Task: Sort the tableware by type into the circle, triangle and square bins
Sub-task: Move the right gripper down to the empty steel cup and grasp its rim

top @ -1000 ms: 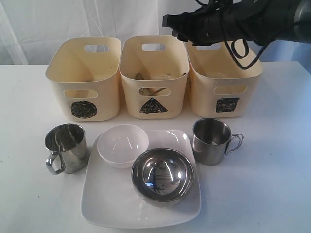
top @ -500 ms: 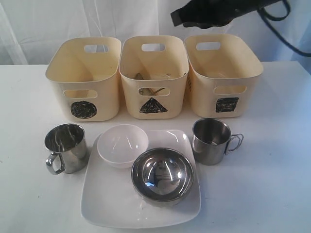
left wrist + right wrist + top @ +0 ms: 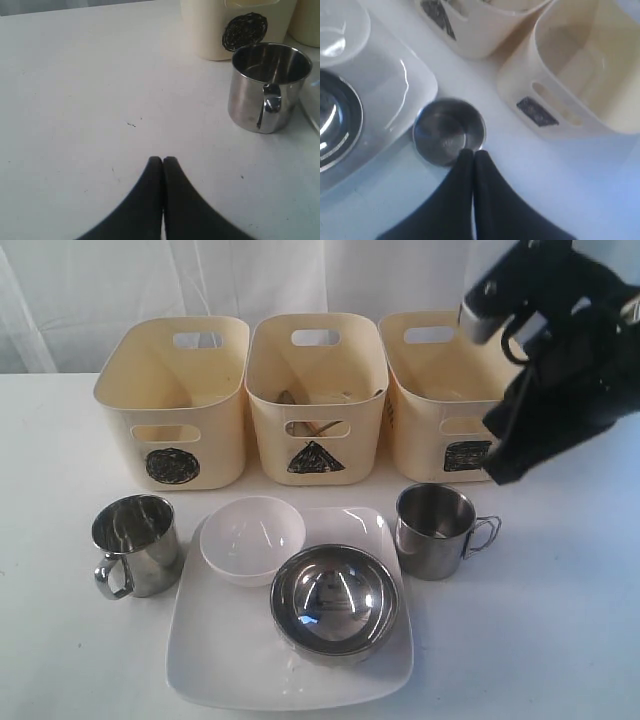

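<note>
- Your left gripper (image 3: 162, 159) has its jaws pressed together with nothing between them, over bare table (image 3: 75, 90) near the left steel mug (image 3: 269, 87).
- Your right gripper (image 3: 472, 152) is likewise closed and empty, above the right steel mug (image 3: 449, 131) beside the square bin (image 3: 580, 65).
- The small white bowl (image 3: 252, 537) and steel bowl (image 3: 335, 600) sit on the square white plate (image 3: 230, 660).
- Some utensils (image 3: 296, 398), too small to tell apart, lie in the triangle bin (image 3: 317, 370); the circle bin (image 3: 175, 400) stands left of it.
</note>
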